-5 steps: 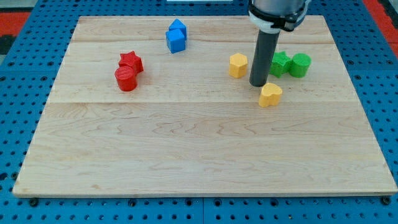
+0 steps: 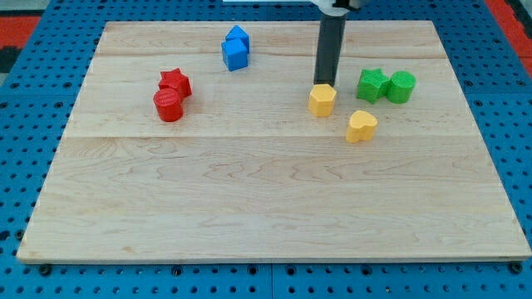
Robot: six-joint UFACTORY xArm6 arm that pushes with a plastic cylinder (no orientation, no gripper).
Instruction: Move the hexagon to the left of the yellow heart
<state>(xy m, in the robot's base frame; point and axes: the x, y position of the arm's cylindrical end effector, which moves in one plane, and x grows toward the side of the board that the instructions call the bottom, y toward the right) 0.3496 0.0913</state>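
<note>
1. My arm is cut off at the view's top: only a scrap of its white collar shows there, and below it my dark rod (image 2: pixel 330 51) comes straight down.
2. I carry no claw, so there is nothing to open, close or grip with; the rod ends in my tip (image 2: pixel 325 85), and that is all I touch things with.
3. The very end of my tip meets the top back edge of the yellow hexagon (image 2: pixel 322 100), on the side toward the view's top. Whether it presses the block or only stands just behind it, I cannot tell from this one angle.
4. The yellow hexagon is a small six-sided block, flat on top, with its lit top face paler than its side walls. It sits right of the board's centre, in the upper half.
5. The yellow heart (image 2: pixel 361 126) lies near the hexagon, toward the view's right and slightly lower, the two apart with bare wood between them.
6. To the right of my rod, a green star (image 2: pixel 371 85) and a green cylinder (image 2: pixel 401 86) stand side by side, touching or very nearly so.
7. On the view's left, a red star (image 2: pixel 175 81) sits against a red cylinder (image 2: pixel 168 105).
8. Near the top, two blue blocks (image 2: pixel 236 48) are pressed together; their exact shapes are hard to make out, the nearer one looking like a cube.
9. All of this rests on the wooden board (image 2: pixel 249 208), which lies on a blue pegboard (image 2: pixel 25 100) cut off at every edge.
</note>
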